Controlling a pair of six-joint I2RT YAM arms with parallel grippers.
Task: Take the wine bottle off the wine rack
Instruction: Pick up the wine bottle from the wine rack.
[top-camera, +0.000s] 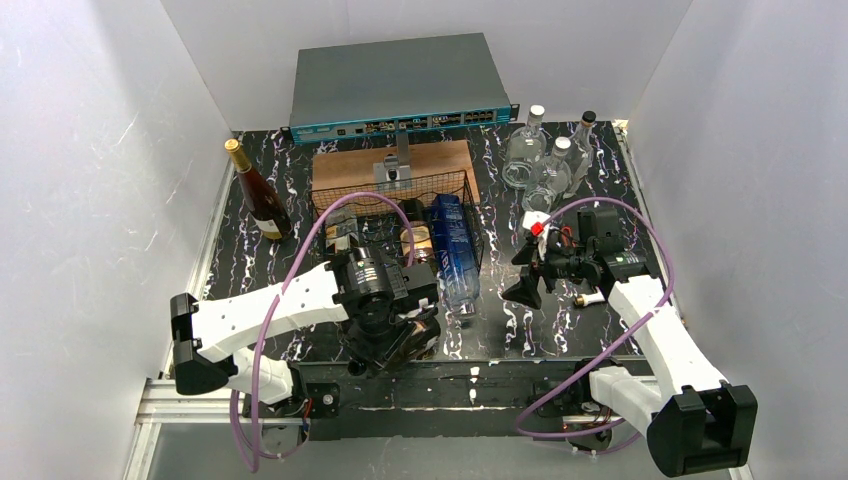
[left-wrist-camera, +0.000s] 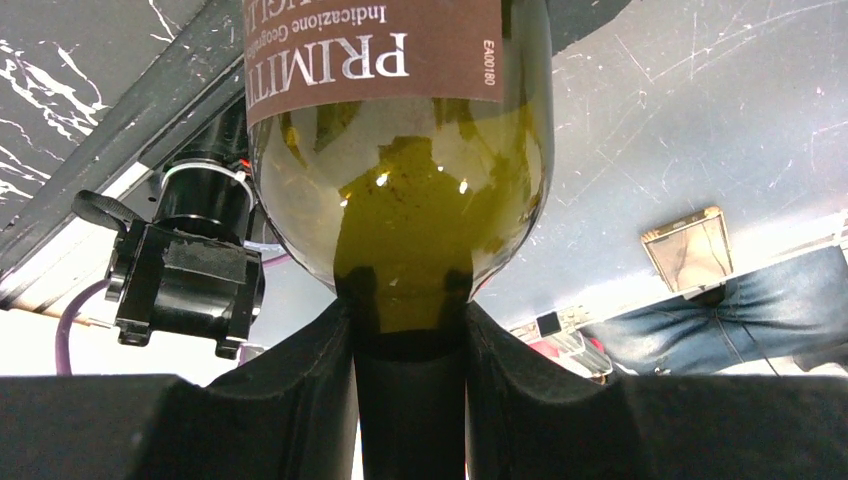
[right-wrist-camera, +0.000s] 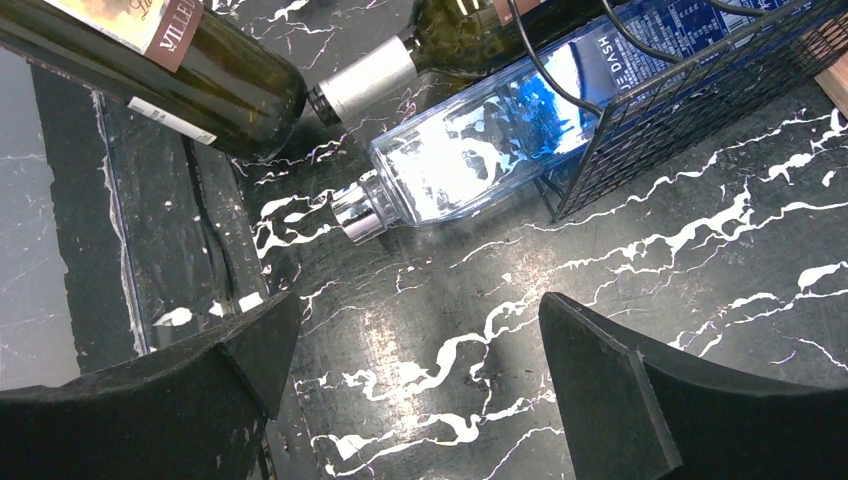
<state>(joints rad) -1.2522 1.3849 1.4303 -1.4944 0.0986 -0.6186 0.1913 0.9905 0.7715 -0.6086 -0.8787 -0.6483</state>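
My left gripper (left-wrist-camera: 410, 400) is shut on the neck of a green wine bottle (left-wrist-camera: 400, 190) with a brown label. In the top view, left gripper (top-camera: 385, 335) and that wine bottle (top-camera: 410, 340) are near the table's front edge, clear of the black wire wine rack (top-camera: 395, 182). The rack (right-wrist-camera: 690, 110) still holds a clear blue bottle (right-wrist-camera: 470, 150) and a foil-necked bottle (right-wrist-camera: 365, 90); the held bottle's body (right-wrist-camera: 200, 70) lies in front of them. My right gripper (right-wrist-camera: 415, 385) stands open above bare table, right of the rack (top-camera: 535, 278).
A brown wooden board (top-camera: 440, 160) and a grey network switch (top-camera: 400, 85) sit behind the rack. An upright wine bottle (top-camera: 258, 195) stands at the left. Clear glass bottles (top-camera: 540, 160) stand at the back right. White walls close in the sides.
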